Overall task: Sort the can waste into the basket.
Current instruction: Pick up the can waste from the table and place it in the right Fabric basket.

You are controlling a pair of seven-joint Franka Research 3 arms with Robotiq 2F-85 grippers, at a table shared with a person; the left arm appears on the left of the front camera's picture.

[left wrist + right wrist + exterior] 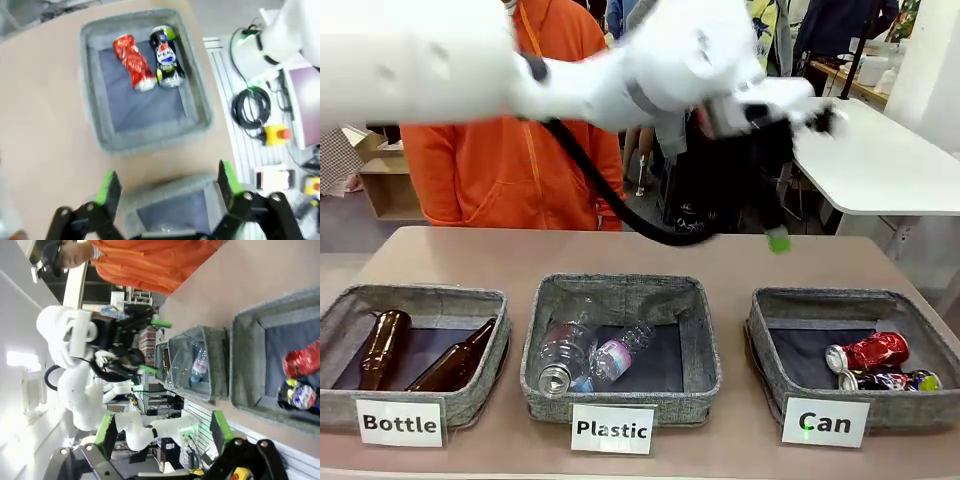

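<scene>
- Front view: the left arm is reaching across above the table, its left gripper blurred, one green pad showing. The red can and the dark printed can are lying side by side in the "Can" basket.
- Left wrist view: the left gripper is hanging with fingers spread wide, empty, above the table; both cans are lying touching in the basket beyond.
- Right wrist view: the right gripper is standing wide open, holding nothing; the basket with both cans is sitting at the right edge.
</scene>
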